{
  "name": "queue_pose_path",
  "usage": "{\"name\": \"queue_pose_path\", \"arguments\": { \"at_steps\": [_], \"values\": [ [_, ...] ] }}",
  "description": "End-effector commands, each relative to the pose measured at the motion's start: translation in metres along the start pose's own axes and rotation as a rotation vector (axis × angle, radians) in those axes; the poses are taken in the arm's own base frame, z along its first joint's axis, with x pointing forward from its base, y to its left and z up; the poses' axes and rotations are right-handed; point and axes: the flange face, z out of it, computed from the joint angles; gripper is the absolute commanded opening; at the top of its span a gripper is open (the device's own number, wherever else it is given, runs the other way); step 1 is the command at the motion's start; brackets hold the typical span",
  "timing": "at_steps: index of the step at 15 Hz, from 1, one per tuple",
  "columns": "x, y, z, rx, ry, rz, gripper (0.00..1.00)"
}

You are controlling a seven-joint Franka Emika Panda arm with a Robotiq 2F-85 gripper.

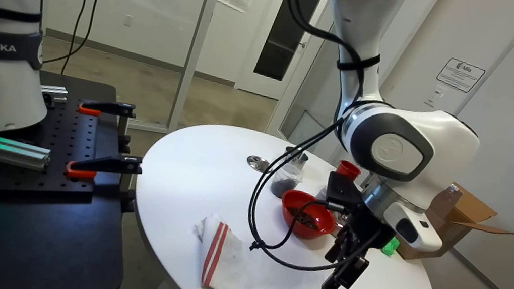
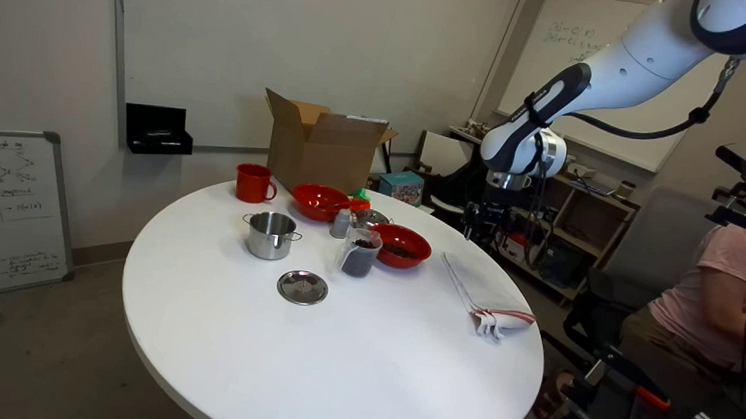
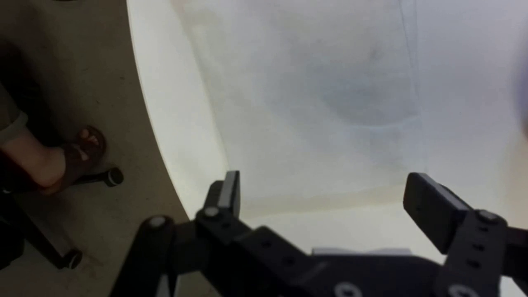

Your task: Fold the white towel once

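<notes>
The white towel (image 1: 267,283) lies on the white round table (image 1: 192,165), near its edge. Its red stripes show at one end in both exterior views, where the cloth (image 2: 502,318) looks layered and rumpled. In the wrist view the plain end of the towel (image 3: 313,107) lies flat, with its end edge running across between the fingers. My gripper (image 1: 339,273) is above the plain end, away from the stripes. In the wrist view the gripper (image 3: 322,175) is open with nothing between its fingers. It also shows in an exterior view (image 2: 472,228), apart from the cloth.
A red bowl with dark contents (image 1: 307,216) stands beside the towel. A clear container (image 2: 358,254), metal pot (image 2: 270,235), lid (image 2: 302,287), red mug (image 2: 253,183), second red bowl (image 2: 318,201) and cardboard box (image 2: 325,145) stand farther off. A person's foot (image 3: 84,144) is below the table edge.
</notes>
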Motion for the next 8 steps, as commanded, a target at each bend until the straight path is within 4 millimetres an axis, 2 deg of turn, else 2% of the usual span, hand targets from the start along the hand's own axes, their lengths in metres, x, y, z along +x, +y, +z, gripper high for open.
{"name": "queue_pose_path", "arguments": {
  "at_steps": [1,8],
  "values": [
    [0.019,-0.003,0.024,0.004,-0.032,0.011,1.00],
    [0.036,-0.007,0.044,0.012,-0.058,0.007,1.00]
  ]
}}
